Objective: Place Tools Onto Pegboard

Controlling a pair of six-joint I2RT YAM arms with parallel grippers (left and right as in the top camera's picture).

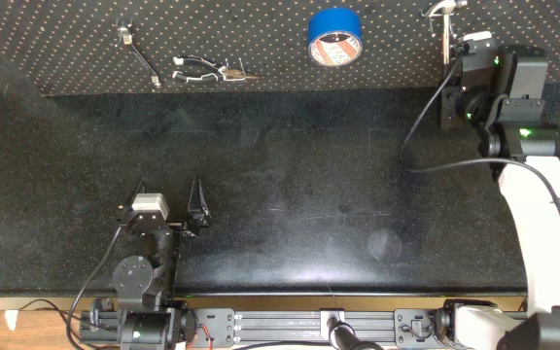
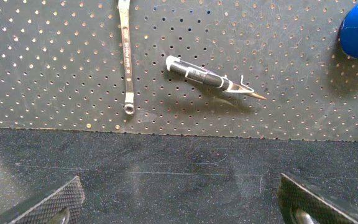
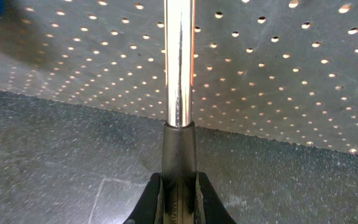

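- pegboard upper left is crowded: wrench and pliers hang close together
- decent gap between pliers and tape, upper middle
- upper right blocked by right gripper clamping the hammer

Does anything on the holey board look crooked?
Yes: the pliers sit slanted across the pegboard, while the wrench beside them hangs nearly straight down. Nothing looks broken or dropped.
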